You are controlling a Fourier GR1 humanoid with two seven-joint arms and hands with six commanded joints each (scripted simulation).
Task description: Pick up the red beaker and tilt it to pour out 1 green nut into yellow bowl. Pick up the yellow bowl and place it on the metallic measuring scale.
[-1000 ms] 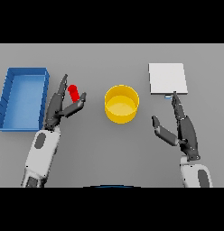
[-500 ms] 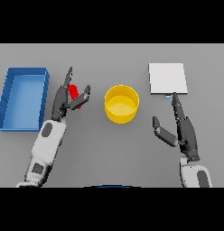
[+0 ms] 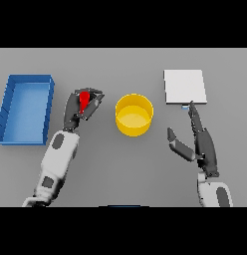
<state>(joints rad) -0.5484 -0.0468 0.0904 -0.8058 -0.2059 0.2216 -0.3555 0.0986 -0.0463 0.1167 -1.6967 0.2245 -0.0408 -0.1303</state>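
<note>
Head view, pour phase. My left hand (image 3: 78, 110) has its fingers curled round the red beaker (image 3: 84, 101), which sits to the left of the yellow bowl (image 3: 134, 114) and apart from it. My right hand (image 3: 199, 142) hangs idle with straight, relaxed fingers, holding nothing, its fingertips just below the near edge of the metallic measuring scale (image 3: 184, 86).

Handling, as I judge it: the beaker is small, rigid and light, mostly hidden inside the grasp, so it should tilt easily but could slip if I roll the wrist fast. I cannot make out the green nut from here; it may be inside the beaker or covered by fingers. The bowl looks stiff and light, with a thin open rim and a smooth wall; I would take it by the rim or clasp the wall from the side nearest the scale, and expect it to slide on a nudge.

Surface and room: a flat grey table (image 3: 120, 164), with a blue bin (image 3: 8, 99) at far left, near the beaker hand, and open table between bowl and scale.
</note>
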